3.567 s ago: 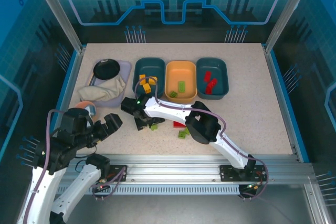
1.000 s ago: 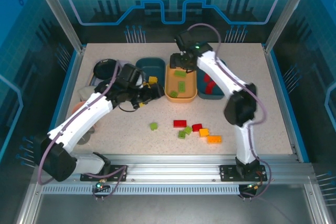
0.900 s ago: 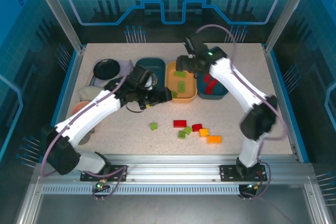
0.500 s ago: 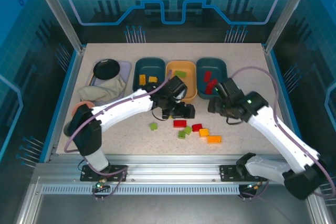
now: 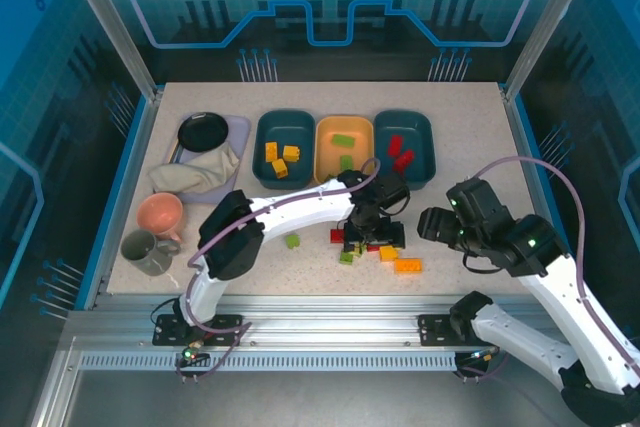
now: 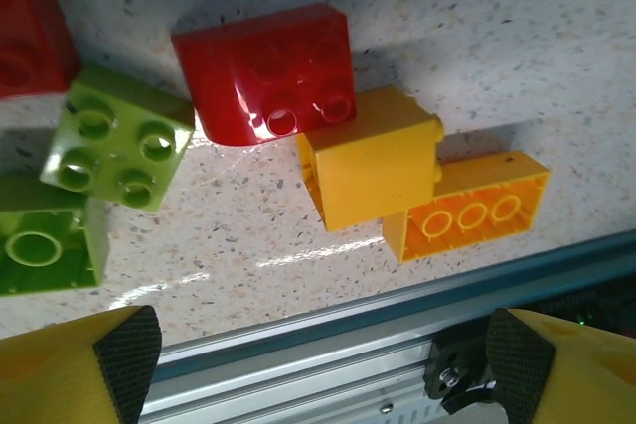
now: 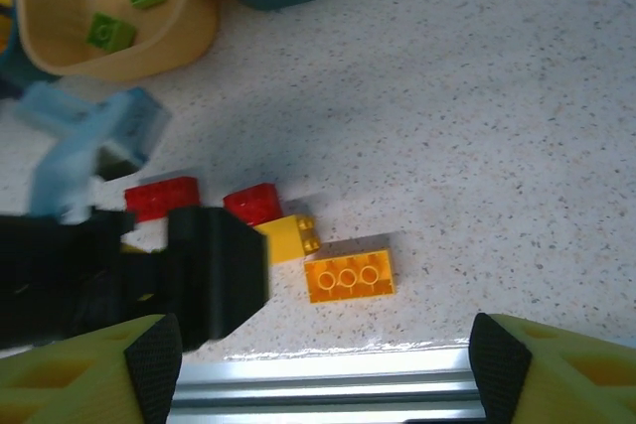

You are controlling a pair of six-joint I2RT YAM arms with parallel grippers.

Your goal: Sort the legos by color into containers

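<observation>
While spread wide, left end effector (image 6: 323, 364) overhangs legos (image 6: 370, 168)

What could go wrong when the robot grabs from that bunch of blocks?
The red brick, yellow brick and orange brick sit bunched together, so the open left gripper might pinch two colors at once or knock a neighbor away. They lie close to the front edge of the table, so a shoved orange brick could slide off.

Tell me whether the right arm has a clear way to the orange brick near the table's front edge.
Probably yes: the orange brick lies uncovered beside the open right pincer, though the left pincer hovers close by.
</observation>
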